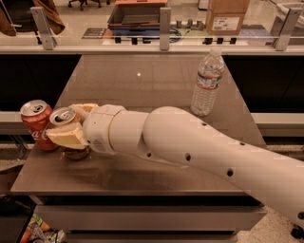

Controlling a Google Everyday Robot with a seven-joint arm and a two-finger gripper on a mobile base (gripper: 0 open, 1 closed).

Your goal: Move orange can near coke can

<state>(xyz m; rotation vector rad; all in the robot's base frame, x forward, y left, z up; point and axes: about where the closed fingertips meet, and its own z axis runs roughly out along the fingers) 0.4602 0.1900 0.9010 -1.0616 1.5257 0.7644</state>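
Cream-coloured two-finger gripper [61, 121] sits at the front left of the brown rectangular tabletop [142, 178], just to the right of the red aluminium Coca-Cola can [37, 126]; its two pale fingers [66, 135] are open around the small golden-orange aluminium drink can [64, 116], one on the near side and one on the far side; that orange can stands upright, its silver top showing between the fingers and its base showing under the near finger, low over the table; whether the base touches the surface cannot be told; the orange can is right beside the coke can, and whether the two touch is not clear; the coke can stands upright near the table's left edge; the thick white robot arm [190, 147] runs from the gripper away to the right of the coke can and out at the lower right corner; farther back and well to the right of the coke can, a clear plastic water bottle [207, 83] with a white cap stands upright; beyond the coke can, along the table's far edge, runs a glass-panelled rail [118, 47] with grey posts; behind it, far right of the coke can, is a brown cardboard box [227, 14].
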